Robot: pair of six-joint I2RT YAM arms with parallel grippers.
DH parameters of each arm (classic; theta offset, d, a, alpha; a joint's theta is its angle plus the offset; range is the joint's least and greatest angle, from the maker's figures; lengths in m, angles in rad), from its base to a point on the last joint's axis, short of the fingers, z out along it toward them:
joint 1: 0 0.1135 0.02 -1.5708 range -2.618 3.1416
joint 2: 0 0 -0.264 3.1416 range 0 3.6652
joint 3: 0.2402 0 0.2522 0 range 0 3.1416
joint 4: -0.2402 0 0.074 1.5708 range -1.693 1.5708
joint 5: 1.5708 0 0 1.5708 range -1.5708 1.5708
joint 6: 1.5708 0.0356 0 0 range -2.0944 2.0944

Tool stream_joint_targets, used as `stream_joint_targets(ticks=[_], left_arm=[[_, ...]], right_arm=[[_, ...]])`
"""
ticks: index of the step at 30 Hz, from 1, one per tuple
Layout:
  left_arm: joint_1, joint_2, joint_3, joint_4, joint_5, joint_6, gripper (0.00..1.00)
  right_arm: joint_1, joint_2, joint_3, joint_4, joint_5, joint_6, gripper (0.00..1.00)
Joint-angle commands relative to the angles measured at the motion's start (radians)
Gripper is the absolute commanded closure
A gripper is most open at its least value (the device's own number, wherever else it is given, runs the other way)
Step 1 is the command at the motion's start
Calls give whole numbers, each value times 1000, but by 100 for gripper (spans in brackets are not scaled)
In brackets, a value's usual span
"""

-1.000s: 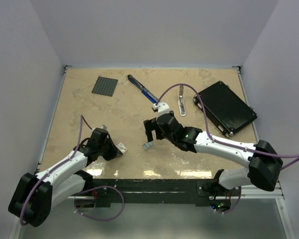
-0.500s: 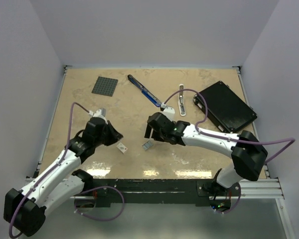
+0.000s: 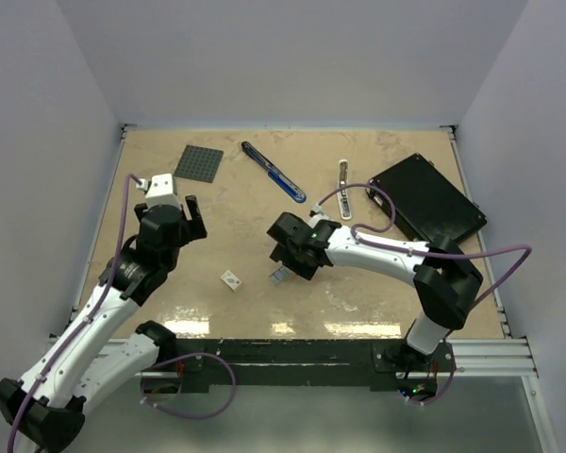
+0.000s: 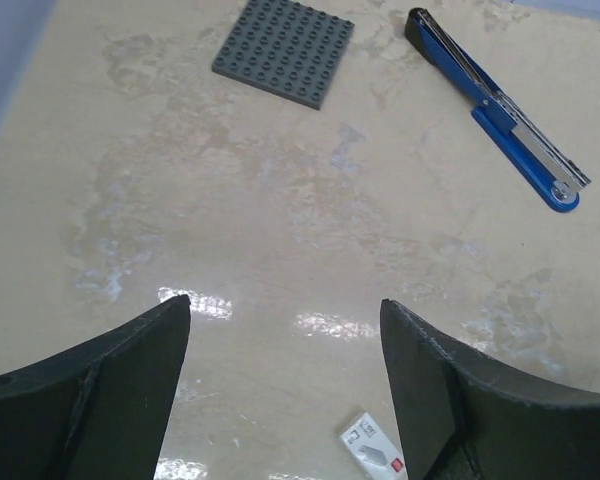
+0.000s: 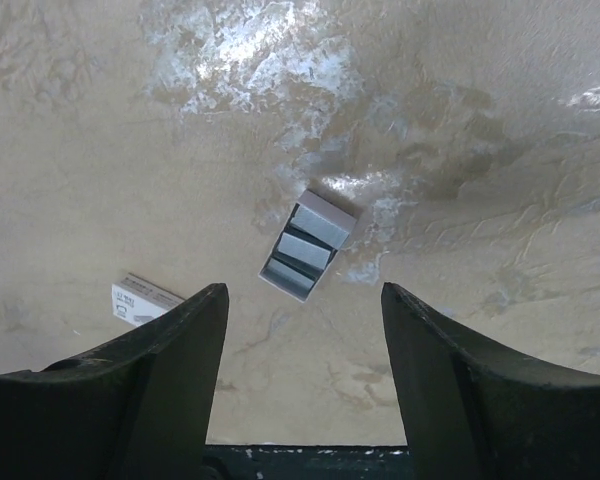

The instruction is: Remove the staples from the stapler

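The stapler (image 3: 274,172) (image 4: 500,110) lies opened out flat at the back of the table, blue with a silver channel. The staples (image 3: 277,276) (image 5: 308,250) are short grey strips side by side in a small white holder on the table. My right gripper (image 3: 285,260) (image 5: 302,290) hovers just over them, open, the strips lying past its fingertips with nothing between the fingers. My left gripper (image 3: 185,211) (image 4: 285,305) hangs open over bare table at the left, far from the stapler, holding nothing.
A small white box (image 3: 230,280) (image 4: 375,455) (image 5: 140,298) lies left of the staples. A grey studded plate (image 3: 198,162) (image 4: 285,50) sits back left. A white-and-silver tool (image 3: 343,184) and a black flat case (image 3: 424,203) lie back right.
My left gripper opened, left the white box on the table and drew back toward the far left. My right gripper's jaws narrowed a little as it shifted over the staples.
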Motion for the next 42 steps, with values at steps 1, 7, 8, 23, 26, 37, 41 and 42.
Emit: stream_joint_targets(ticks=[1,7,8,23,26,37,41,42], left_arm=[[-1,-133,-80,50,-82,101,18],[-1,-234,-96,44,-92,104,13],[-1,-241,-97,45,-92,105,13],[-3,-247,-103,51,-37,116,15],[-3,-253,-105,53,-39,119,15],[-3,-251,-108,57,-43,121,16],[-3,-242,-109,59,-40,122,16],[-3,-241,-109,57,-40,122,16]], right_arm=[[5,100,120,-125,-30,109,32],[5,209,217,-202,-66,139,31],[5,217,223,-210,-66,142,31],[4,341,315,-291,-69,198,31],[4,350,318,-295,-61,201,32],[4,373,329,-296,-38,172,58],[7,367,337,-288,-3,133,61],[10,366,338,-282,8,121,61]])
